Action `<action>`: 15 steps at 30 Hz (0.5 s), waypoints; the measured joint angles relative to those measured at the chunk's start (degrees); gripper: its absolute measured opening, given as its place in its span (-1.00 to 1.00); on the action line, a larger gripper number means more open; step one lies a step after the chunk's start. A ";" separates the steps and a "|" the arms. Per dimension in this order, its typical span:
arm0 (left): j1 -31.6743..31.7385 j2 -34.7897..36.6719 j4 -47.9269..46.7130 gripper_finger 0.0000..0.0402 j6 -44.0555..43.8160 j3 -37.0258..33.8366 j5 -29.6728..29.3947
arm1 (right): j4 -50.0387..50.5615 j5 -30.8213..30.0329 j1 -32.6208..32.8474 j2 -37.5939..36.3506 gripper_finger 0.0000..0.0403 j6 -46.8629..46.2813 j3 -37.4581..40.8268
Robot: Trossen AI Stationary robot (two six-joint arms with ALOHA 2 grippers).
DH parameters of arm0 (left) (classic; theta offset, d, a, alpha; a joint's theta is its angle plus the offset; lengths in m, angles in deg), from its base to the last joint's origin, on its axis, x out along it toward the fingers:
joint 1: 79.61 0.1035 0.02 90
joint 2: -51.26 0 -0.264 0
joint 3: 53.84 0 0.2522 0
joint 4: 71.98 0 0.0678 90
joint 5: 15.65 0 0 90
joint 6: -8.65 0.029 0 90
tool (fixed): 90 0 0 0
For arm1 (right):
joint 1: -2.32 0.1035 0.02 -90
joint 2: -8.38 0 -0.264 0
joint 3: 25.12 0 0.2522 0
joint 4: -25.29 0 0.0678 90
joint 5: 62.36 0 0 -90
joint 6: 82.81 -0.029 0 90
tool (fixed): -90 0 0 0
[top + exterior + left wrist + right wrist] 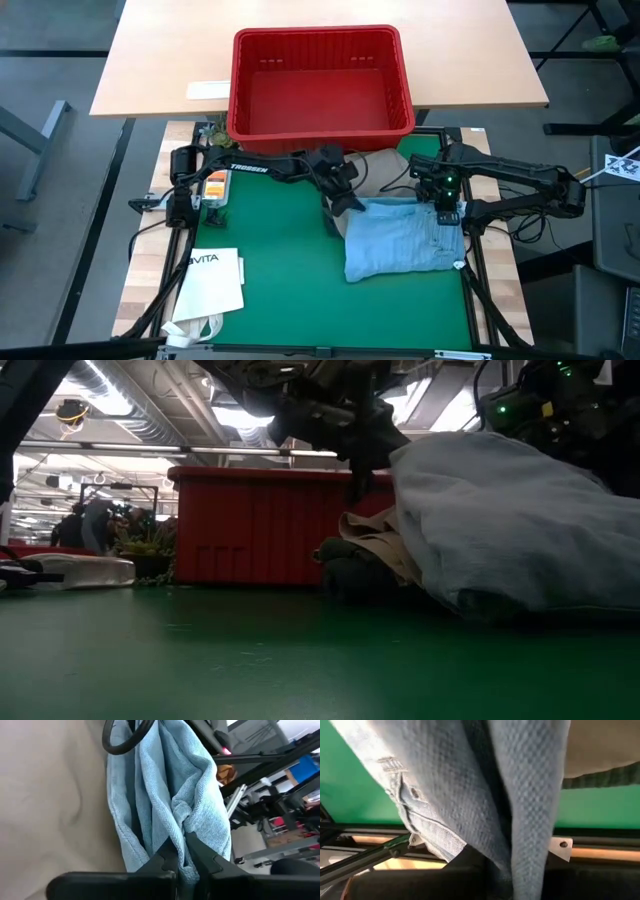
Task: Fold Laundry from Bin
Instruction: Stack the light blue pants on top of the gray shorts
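Left gripper [184, 851] pinched shut on light blue denim jeans [400, 235]; right gripper's state unclear.

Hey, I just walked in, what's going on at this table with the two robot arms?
Both arms are working on a pair of light blue denim jeans lying on the green mat, in front of the red slotted plastic crate, which looks empty. The left hand is shut on a bunched fold of the jeans. The right hand sits at the jeans' right edge, with fabric draped over it. A khaki-tan garment lies bunched behind the jeans, near the crate.
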 joint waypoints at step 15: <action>0.10 8.57 1.64 -0.99 -0.69 0.00 0.63 | 2.96 -2.67 -0.05 -0.56 -0.76 1.49 -18.57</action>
